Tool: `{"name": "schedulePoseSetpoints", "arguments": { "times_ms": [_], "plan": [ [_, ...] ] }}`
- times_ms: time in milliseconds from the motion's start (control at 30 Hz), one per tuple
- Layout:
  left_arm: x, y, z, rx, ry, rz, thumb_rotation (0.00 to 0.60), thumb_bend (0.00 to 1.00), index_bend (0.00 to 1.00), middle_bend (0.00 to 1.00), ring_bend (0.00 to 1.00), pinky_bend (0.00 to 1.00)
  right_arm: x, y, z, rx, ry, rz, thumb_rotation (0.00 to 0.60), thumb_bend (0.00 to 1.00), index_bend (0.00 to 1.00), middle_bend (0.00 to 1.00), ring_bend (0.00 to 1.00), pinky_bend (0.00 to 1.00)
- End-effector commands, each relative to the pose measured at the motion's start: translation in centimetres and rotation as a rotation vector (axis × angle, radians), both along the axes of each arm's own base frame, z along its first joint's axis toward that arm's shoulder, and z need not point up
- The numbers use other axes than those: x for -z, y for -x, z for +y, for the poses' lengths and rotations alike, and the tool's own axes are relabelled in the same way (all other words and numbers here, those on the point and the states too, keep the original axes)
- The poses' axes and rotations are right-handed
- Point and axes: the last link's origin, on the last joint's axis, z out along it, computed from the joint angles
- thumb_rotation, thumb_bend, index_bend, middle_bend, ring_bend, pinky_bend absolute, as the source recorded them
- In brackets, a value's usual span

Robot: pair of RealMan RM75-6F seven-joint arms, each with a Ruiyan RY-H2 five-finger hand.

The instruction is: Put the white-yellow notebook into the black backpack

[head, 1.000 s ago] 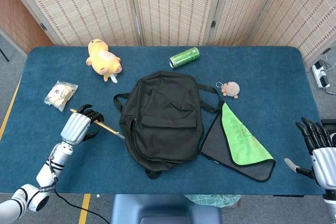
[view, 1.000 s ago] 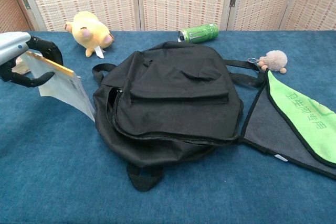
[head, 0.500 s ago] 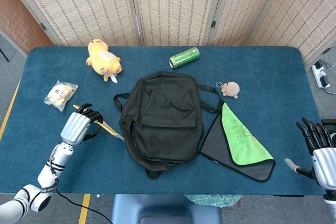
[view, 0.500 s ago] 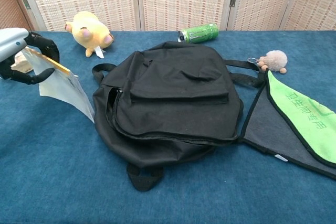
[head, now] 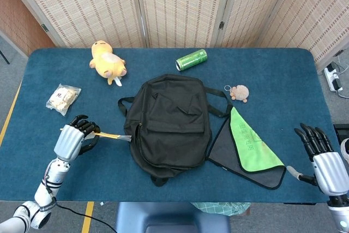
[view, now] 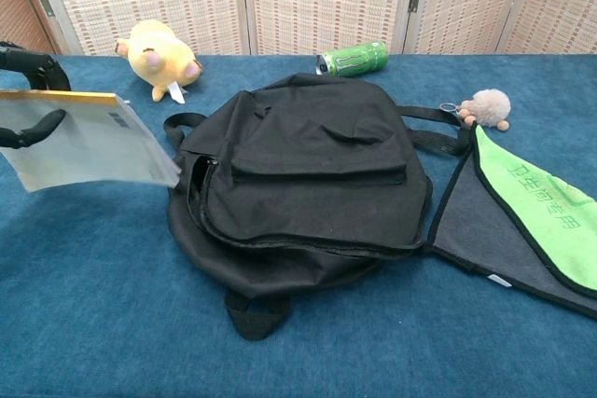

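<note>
Our left hand (head: pixel 75 136) at the lower left holds the white-yellow notebook (view: pixel 86 138) up off the blue surface (head: pixel 272 75), its far corner just beside the black backpack (head: pixel 168 124) in the middle. Our right hand (head: pixel 322 154) at the lower right holds nothing, fingers spread.

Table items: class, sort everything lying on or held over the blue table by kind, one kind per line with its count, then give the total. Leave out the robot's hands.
Backpacks: 1, the black backpack
Notebooks: 1, the white-yellow notebook, held by the left hand
Plush toys: 2, the yellow plush and the small keychain plush
Cans: 1, the green can
Cloths: 1, the green-grey cloth
Snack packets: 1, the snack packet
Total: 7
</note>
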Motion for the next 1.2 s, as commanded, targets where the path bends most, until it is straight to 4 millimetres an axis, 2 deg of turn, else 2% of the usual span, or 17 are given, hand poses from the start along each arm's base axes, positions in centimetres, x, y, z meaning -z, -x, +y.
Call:
{"name": "schedulePoseSetpoints", "arguments": {
  "times_ms": [33, 200, 467, 700, 933, 1200],
  "plan": [
    [-0.2, -0.1, -1.1, 0.048, -0.017, -0.006, 0.6, 0.49, 0.68, 0.65, 0.56, 0.35, 1.1, -1.1, -0.5, -0.036, -0.067, 0.002, 0.6, 0.16, 0.0, 0.06, 0.05, 0.0],
    [-0.4, -0.6, -1.7, 0.09, -0.011, -0.007, 0.6, 0.48, 0.67, 0.65, 0.56, 0.35, 3.6, -3.7, -2.0, -0.117, -0.21, 0.03, 0.6, 0.16, 0.04, 0.08, 0.06, 0.04],
    [-0.3, -2.0, -2.2, 0.14, 0.012, -0.003, 0.6, 0.47, 0.67, 0.65, 0.56, 0.36, 9.3, -9.1, -5.6, -0.245, -0.433, 0.059, 0.6, 0.16, 0.09, 0.1, 0.07, 0.04],
    [-0.4, -2.5, -2.4, 0.159, 0.016, 0.004, 0.6, 0.47, 0.67, 0.65, 0.56, 0.36, 14.2, -13.0, -8.8, -0.272, -0.585, 0.052, 0.6, 0.16, 0.1, 0.11, 0.08, 0.04],
    [-0.5, -2.4, -2.4, 0.151, 0.018, 0.005, 0.6, 0.47, 0.67, 0.65, 0.56, 0.36, 17.6, -15.4, -10.8, -0.276, -0.658, 0.063, 0.6, 0.16, 0.11, 0.11, 0.08, 0.05],
    [-0.8, -2.1, -2.3, 0.146, 0.017, 0.0, 0.6, 0.48, 0.67, 0.65, 0.56, 0.36, 20.0, -17.4, -12.2, -0.28, -0.69, 0.078, 0.6, 0.16, 0.11, 0.11, 0.08, 0.07]
  ]
}}
